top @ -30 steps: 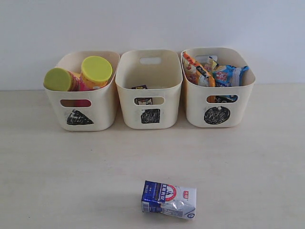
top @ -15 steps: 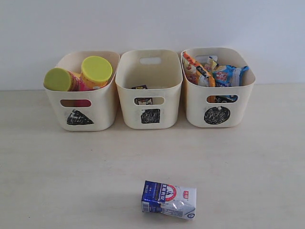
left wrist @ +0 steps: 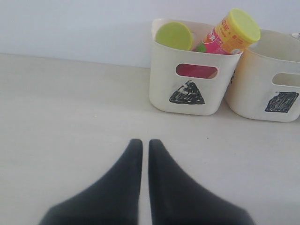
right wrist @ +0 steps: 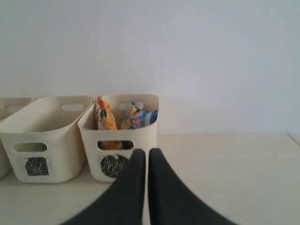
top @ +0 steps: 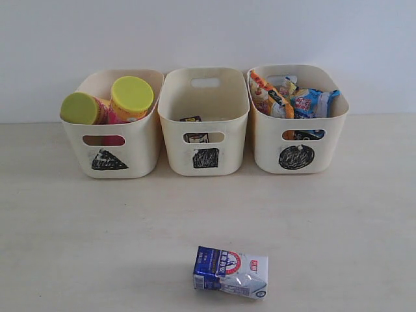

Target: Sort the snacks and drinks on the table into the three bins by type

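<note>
Your left gripper (left wrist: 141, 143): fingers clenched | your right gripper (right wrist: 141, 152): fingers clenched | blue carton (top: 231, 272) on its side on table (top: 91, 227), well apart from bins | tubes (top: 130, 96) in triangle bin (top: 140, 153) | purple carton (top: 190, 119) in square bin (top: 205, 97) | bags (top: 292, 101) in circle bin (top: 266, 146)
</note>
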Tool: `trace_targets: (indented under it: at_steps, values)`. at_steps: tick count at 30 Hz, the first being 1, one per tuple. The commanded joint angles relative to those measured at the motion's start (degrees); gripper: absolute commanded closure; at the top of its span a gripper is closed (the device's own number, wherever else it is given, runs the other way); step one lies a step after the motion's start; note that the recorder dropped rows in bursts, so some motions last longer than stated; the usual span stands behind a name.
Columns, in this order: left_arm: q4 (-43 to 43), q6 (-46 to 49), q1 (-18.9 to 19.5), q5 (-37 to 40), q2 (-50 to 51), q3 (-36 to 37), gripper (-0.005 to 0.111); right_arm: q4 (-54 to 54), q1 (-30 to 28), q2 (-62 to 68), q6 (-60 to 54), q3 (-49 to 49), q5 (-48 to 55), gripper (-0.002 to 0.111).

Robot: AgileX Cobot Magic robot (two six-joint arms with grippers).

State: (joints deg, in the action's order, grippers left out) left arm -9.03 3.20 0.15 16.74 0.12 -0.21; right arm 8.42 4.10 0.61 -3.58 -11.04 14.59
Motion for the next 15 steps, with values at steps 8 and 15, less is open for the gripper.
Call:
trace_targets:
  at_steps: [8,15]
  values:
    - [0.2,0.3,-0.2,0.0,-0.1,0.2,0.103,-1.7,-0.1,-0.6,4.5,11.0,-0.9,0.108]
    - [0.2,0.3,-0.2,0.0,-0.1,0.2,0.103,-3.1,-0.1,-0.6,2.4,11.0,4.1,0.108]
